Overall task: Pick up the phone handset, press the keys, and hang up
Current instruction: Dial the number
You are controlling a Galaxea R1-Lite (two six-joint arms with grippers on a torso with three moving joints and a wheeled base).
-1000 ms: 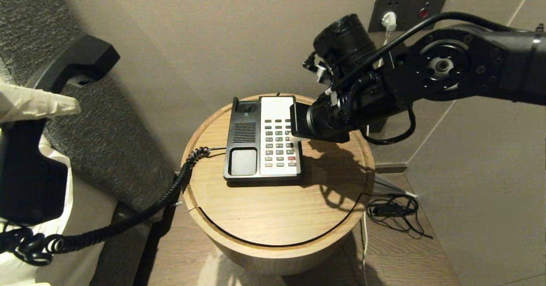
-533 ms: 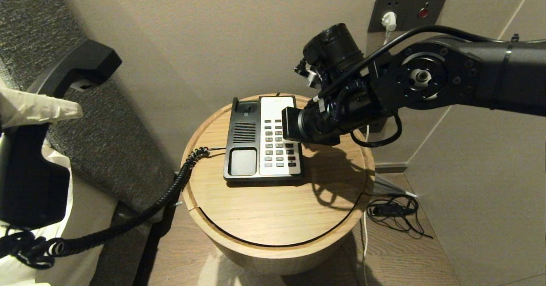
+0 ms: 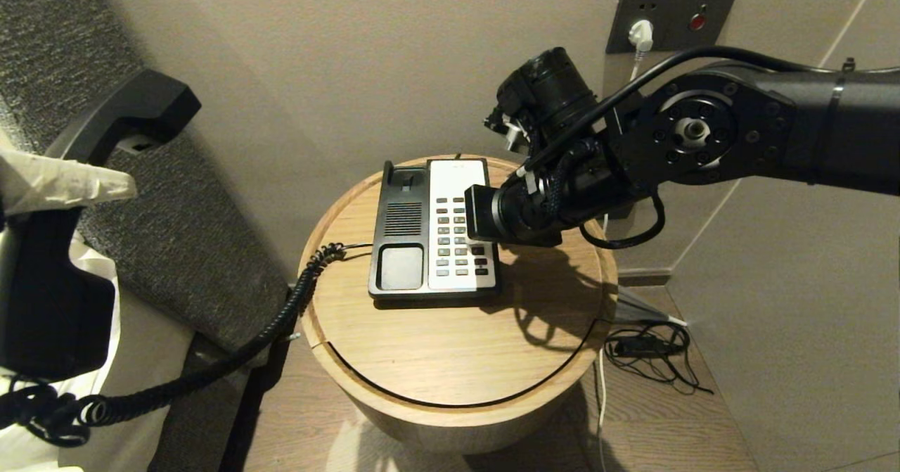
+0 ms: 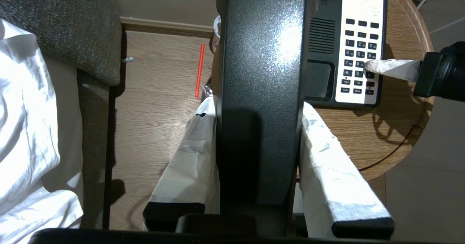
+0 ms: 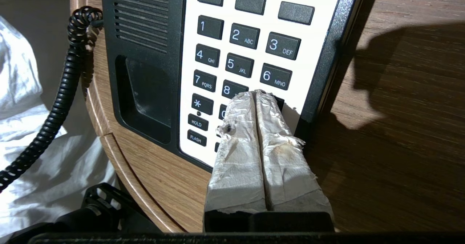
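Note:
My left gripper (image 3: 53, 201) is shut on the black phone handset (image 3: 126, 117) and holds it up at the far left, off the table. In the left wrist view the handset (image 4: 259, 55) sits clamped between my white-wrapped fingers (image 4: 327, 156). Its coiled cord (image 3: 281, 317) runs to the phone base (image 3: 402, 229) on the round wooden table (image 3: 457, 359). My right gripper (image 5: 256, 93) is shut and empty. Its wrapped tips rest on the keys (image 5: 239, 36), beside the 8 and below the 6. The right gripper also shows in the left wrist view (image 4: 368, 66).
A wall plate with a red button (image 3: 698, 20) and a white plug (image 3: 641, 34) is behind the right arm. Loose cables (image 3: 650, 349) lie on the floor at the right. A grey headboard (image 3: 176, 233) and white bedding (image 4: 32, 127) are at the left.
My right gripper has moved left from the phone's right edge onto the keypad and dropped a little. The left gripper still holds the handset, which has barely shifted.

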